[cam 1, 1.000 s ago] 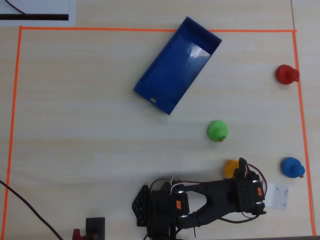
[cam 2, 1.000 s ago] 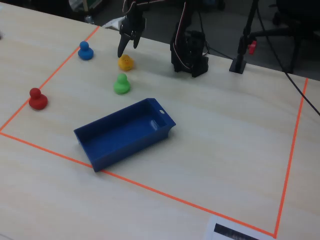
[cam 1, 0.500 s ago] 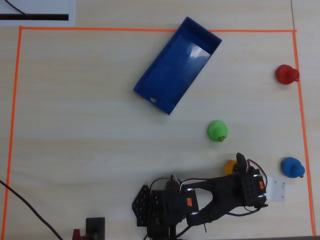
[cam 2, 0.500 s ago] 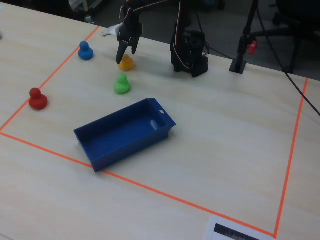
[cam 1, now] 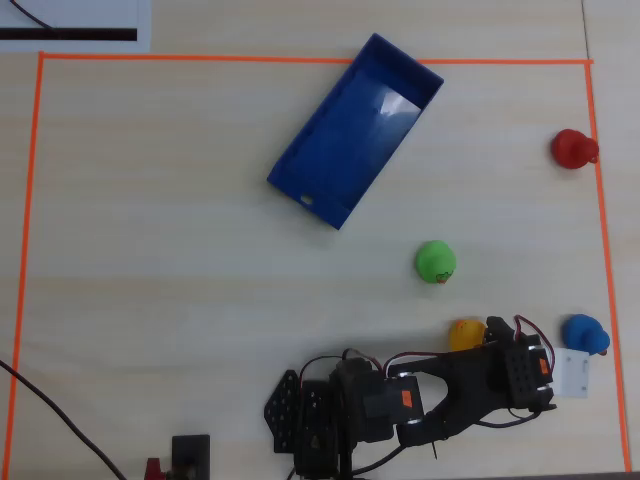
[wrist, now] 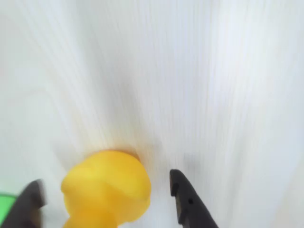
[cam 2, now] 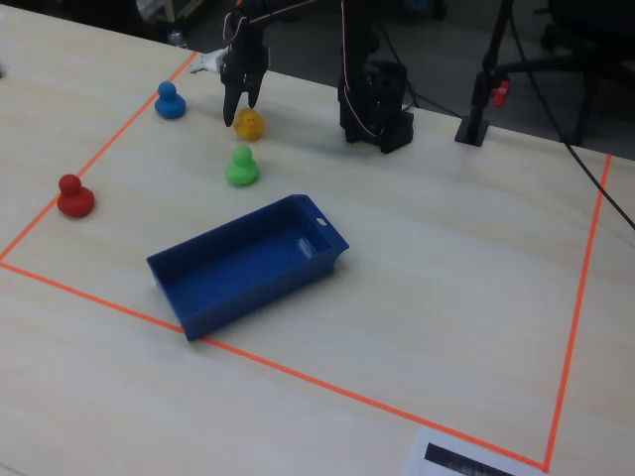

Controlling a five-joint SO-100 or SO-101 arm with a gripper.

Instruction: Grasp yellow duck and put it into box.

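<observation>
Your gripper [wrist: 107,194] has shifted right in the overhead view | fingers spread, straddling the yellow duck [wrist: 107,187] | box [cam 1: 340,150] unmoved

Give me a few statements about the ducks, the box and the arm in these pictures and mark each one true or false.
1. The yellow duck stands on the table, outside the box. True.
2. The gripper is shut on the yellow duck. False: in the wrist view its jaws are open, one on each side of the duck, with a gap showing.
3. The box holds a duck. False: it is empty.
4. In the overhead view the green duck lies between the box and the yellow duck. True.
5. The red duck sits next to the box. False: it is far off, by the orange tape at the right edge.
</observation>
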